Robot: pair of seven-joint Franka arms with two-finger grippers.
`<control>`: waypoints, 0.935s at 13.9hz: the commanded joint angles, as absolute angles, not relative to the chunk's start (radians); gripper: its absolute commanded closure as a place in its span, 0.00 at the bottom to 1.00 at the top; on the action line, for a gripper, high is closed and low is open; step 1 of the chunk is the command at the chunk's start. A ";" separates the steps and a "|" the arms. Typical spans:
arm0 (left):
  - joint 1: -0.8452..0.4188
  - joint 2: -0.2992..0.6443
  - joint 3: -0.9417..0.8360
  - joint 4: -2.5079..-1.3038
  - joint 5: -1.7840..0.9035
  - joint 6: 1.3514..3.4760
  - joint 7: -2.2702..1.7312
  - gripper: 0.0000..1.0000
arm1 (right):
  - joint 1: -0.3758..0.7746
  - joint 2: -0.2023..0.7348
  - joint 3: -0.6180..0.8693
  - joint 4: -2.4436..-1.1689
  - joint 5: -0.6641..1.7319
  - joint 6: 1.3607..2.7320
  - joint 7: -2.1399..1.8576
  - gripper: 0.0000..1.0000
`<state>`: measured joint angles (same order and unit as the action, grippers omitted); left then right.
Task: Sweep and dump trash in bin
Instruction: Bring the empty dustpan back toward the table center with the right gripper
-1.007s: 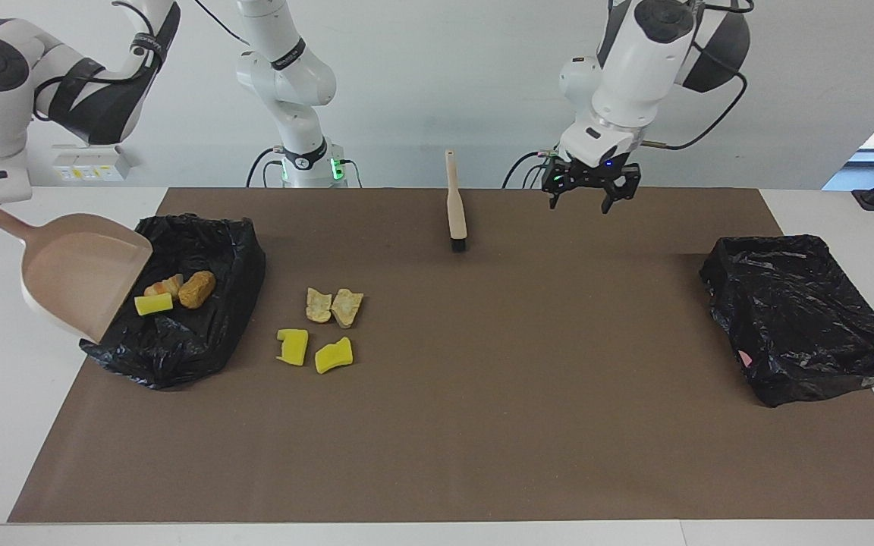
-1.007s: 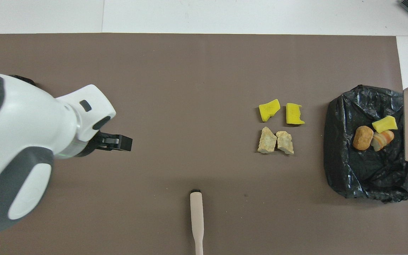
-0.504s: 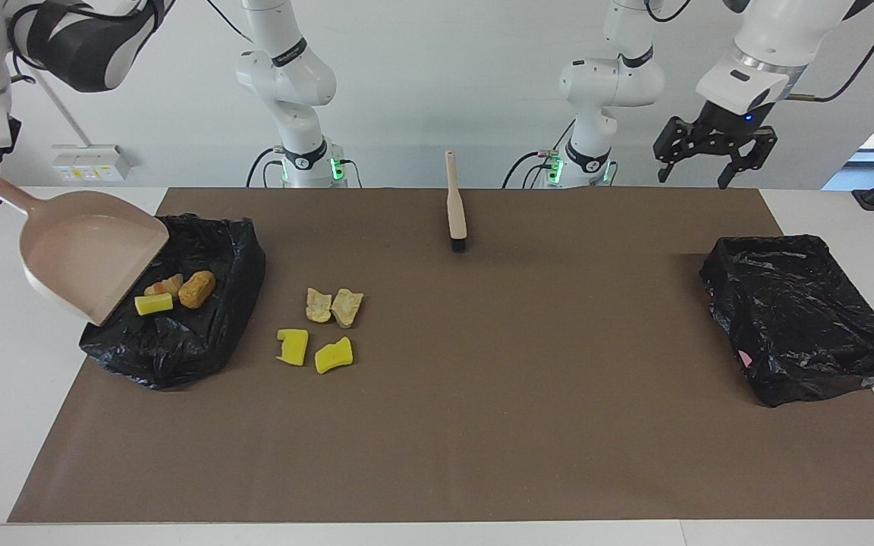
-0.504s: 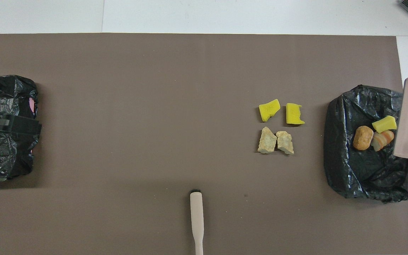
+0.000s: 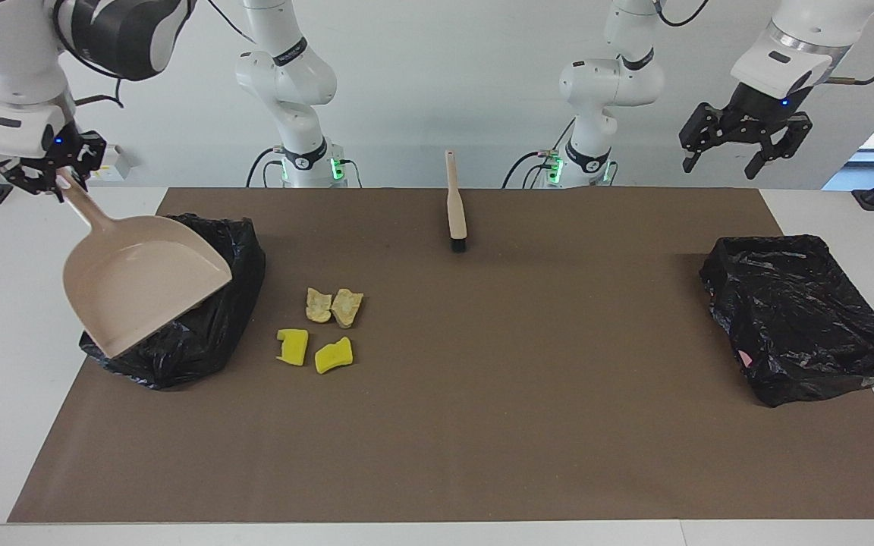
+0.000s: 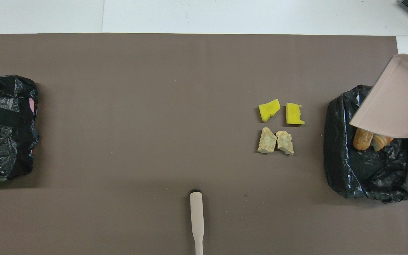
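Observation:
Two yellow scraps (image 5: pixel 293 346) (image 5: pixel 334 355) and two tan chunks (image 5: pixel 319 305) (image 5: pixel 347 306) of trash lie on the brown mat beside the black-lined bin (image 5: pixel 202 341) at the right arm's end. A brown chunk (image 6: pixel 362 139) and a striped piece (image 6: pixel 381 141) lie in that bin (image 6: pixel 367 170). My right gripper (image 5: pixel 58 178) is shut on the handle of the beige dustpan (image 5: pixel 141 292), which hangs tilted over the bin and hides part of its contents. My left gripper (image 5: pixel 718 168) hangs open and high over the left arm's end of the table, holding nothing.
The brush (image 5: pixel 455 205) lies on the mat close to the robots, midway between the arms. A second black-lined bin (image 5: pixel 801 318) sits at the left arm's end of the mat. White table surrounds the mat.
The right gripper has swung the dustpan up and across over the bin, covering the yellow scrap there. The left gripper has risen and moved from the mat's middle to its own end.

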<state>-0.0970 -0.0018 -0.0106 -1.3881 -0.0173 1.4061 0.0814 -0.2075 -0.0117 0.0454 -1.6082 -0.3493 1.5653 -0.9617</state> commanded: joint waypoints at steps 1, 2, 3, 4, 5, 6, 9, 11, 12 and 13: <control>-0.081 0.015 -0.021 -1.348 0.000 1.373 0.086 0.00 | -0.109 -0.057 0.051 -1.658 -0.307 1.523 -0.745 1.00; -0.081 0.011 -0.021 -1.348 0.000 1.374 0.084 0.00 | -0.082 -0.054 0.052 -1.661 -0.264 1.516 -0.659 1.00; -0.080 0.005 -0.021 -1.354 -0.002 1.381 0.080 0.00 | -0.052 -0.051 0.052 -1.670 -0.227 1.516 -0.579 1.00; -0.077 0.002 -0.021 -1.364 -0.002 1.382 0.080 0.00 | -0.010 -0.046 0.052 -1.672 -0.218 1.517 -0.505 1.00; -0.069 0.000 -0.021 -1.364 -0.002 1.382 0.080 0.00 | 0.033 -0.041 0.052 -1.672 -0.215 1.520 -0.438 1.00; -0.055 0.000 -0.021 -1.364 -0.005 1.384 0.080 0.00 | 0.078 -0.031 0.052 -1.671 -0.213 1.522 -0.363 1.00; -0.049 -0.002 -0.021 -1.367 -0.008 1.381 0.092 0.00 | 0.144 -0.020 0.052 -1.664 -0.153 1.534 -0.221 1.00; -0.049 -0.003 -0.021 -1.367 -0.008 1.370 0.084 0.00 | 0.199 0.027 0.052 -1.663 -0.117 1.587 -0.103 1.00; -0.049 -0.003 -0.021 -1.367 -0.008 1.367 0.084 0.00 | 0.231 0.053 0.052 -1.658 -0.111 1.609 -0.065 1.00; -0.049 -0.003 -0.020 -1.367 -0.008 1.367 0.083 0.00 | 0.253 0.072 0.052 -1.657 -0.106 1.630 -0.025 1.00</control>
